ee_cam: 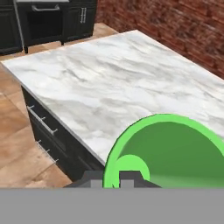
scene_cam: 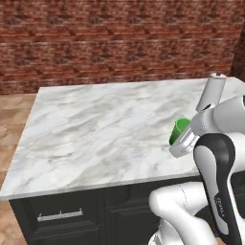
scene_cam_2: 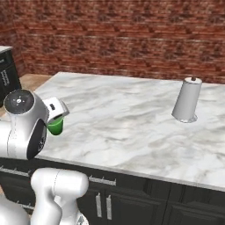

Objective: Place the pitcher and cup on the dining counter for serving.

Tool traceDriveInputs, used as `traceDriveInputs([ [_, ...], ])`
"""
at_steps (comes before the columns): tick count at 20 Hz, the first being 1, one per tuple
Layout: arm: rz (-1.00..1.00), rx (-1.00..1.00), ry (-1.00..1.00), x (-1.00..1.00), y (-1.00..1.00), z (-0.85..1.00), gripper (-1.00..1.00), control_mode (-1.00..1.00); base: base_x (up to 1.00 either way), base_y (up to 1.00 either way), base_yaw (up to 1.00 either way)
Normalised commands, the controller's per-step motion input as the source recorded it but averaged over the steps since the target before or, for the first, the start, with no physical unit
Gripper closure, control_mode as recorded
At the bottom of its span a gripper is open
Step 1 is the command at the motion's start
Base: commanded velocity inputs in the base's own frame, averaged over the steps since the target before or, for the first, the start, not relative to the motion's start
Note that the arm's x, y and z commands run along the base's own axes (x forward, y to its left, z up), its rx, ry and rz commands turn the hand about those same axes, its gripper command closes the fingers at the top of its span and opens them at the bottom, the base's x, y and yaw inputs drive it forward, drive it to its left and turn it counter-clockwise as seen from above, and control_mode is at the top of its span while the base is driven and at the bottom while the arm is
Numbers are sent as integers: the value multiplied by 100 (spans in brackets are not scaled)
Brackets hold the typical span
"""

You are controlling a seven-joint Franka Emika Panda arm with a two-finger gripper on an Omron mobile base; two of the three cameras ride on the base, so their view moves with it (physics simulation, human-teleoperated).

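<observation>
Hand [ee_cam: 113, 180] clamped on the green cup [ee_cam: 168, 151], fingertips at its rim, mouth tipped toward the camera. Held above the near edge of the marble worktop [scene_cam: 105, 129]. Well beyond the hand, a tall grey-white cylinder [scene_cam_2: 187, 105] upright on the worktop.

Glossy white rounded arm [scene_cam: 182, 206] segments, black joint covers, a dark round cap with tiny screws.
</observation>
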Motion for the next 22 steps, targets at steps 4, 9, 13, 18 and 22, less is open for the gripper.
traceDriveInputs([
  [4, -9, 0, 3, 0, 4, 0, 100, -100, 10, 51, -26],
  [9, -7, 0, 13, 21, -5, -6, 100, -100, 0, 0, 0],
  [13, -9, 0, 22, 74, -21, -18, 100, -100, 0, 0, 0],
  [18, -7, -1, 16, 90, -7, -32, 100, -100, 0, 0, 0],
  [22, -5, -1, 1, 97, 0, -46, 100, -100, 0, 0, 0],
])
